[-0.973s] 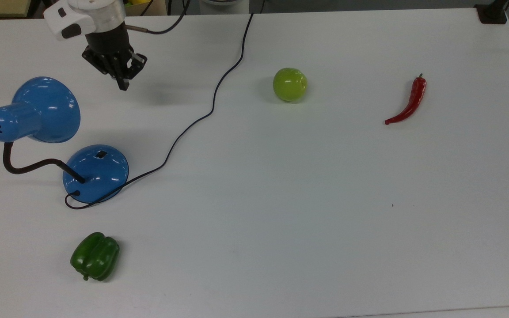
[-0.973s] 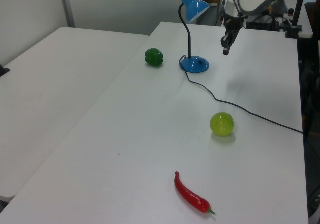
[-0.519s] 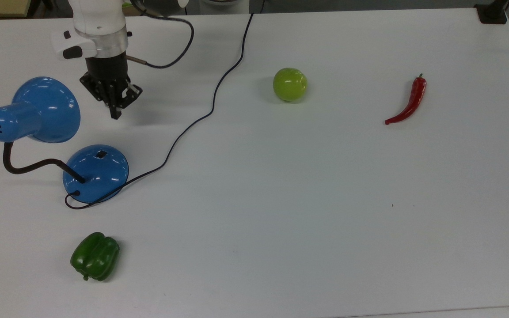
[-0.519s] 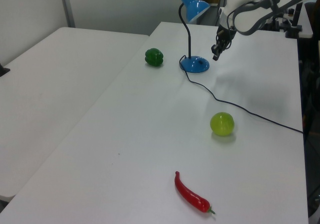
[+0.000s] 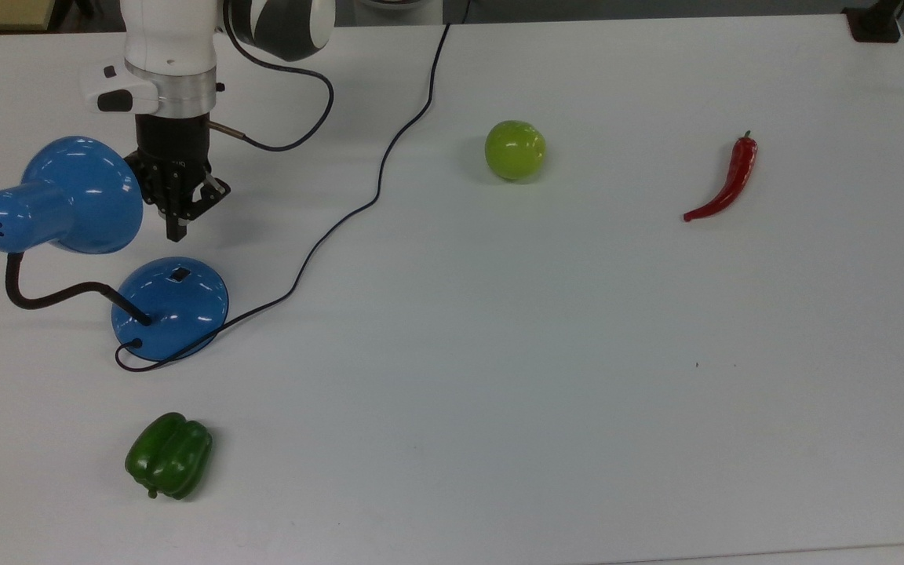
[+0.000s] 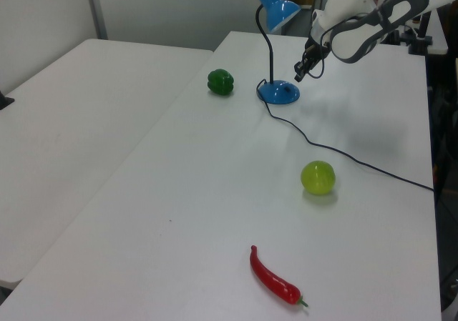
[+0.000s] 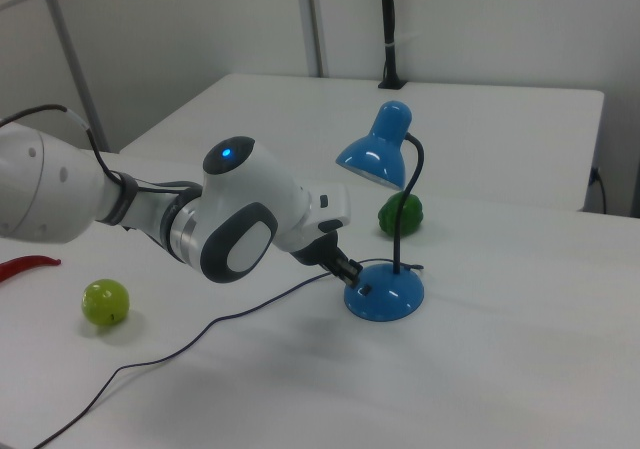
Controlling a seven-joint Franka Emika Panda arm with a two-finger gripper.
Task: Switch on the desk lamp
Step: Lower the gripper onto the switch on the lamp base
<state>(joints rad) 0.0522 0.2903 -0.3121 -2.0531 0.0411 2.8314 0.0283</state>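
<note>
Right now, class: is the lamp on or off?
Off, it seems. The lamp's shade shows no glow in the right view, and the gripper hangs short of the switch.

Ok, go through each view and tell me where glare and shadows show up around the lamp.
Top view: white streaks of glare on the desk lamp's shade and base, and a soft grey shadow on the table beside the gripper. Left view: a faint arm shadow on the tabletop at the lamp's right. Right view: a bright highlight on the shade's top, with a thin shadow under the base.
</note>
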